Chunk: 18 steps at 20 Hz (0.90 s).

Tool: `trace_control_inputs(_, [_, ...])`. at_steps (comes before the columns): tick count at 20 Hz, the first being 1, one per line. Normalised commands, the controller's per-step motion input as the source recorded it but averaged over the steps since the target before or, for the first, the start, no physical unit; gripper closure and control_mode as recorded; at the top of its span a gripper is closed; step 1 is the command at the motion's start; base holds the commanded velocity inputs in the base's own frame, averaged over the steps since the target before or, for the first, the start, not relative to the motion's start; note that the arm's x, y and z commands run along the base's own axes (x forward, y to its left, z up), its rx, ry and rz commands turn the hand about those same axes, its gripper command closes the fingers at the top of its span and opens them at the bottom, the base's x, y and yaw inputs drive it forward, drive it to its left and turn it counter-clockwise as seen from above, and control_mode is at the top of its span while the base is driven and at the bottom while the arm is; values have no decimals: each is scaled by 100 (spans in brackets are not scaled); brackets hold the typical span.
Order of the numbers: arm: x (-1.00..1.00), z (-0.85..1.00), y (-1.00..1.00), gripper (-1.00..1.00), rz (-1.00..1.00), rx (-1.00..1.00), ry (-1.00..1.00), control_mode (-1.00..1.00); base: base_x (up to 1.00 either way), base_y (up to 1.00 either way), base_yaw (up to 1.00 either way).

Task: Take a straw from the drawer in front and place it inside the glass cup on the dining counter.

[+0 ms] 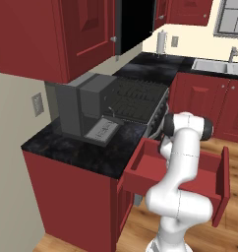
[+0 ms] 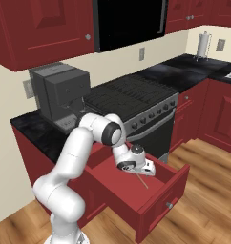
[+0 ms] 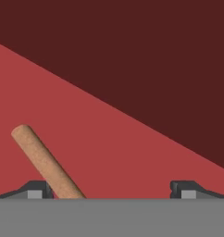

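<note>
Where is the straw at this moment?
The straw lies on the floor of the open drawer, between the open gripper's fingertips, close to the left one in the hand view.

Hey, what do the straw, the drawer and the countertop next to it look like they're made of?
The straw looks like paper or wood: matte tan, opaque, no shine, though the render leaves it open. The drawer seems painted wood: flat dark red panels matching the cabinets, with a small metallic-looking knob. The countertop looks like polished stone: black with faint grey marbling.
</note>
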Motion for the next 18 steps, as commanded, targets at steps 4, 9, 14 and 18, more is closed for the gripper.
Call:
trace_control_inputs(4, [0,-52,0,-100,0,0,0,-100,0,0,0])
trace_control_inputs(9, [0,-50,0,-100,0,0,0,-100,0,0,0])
trace_control_inputs(14, [-6,-49,0,100,0,0,0,-100,0,0,0])
trace_control_inputs(18, [-29,-33,-2,100,0,0,0,-100,0,0,0])
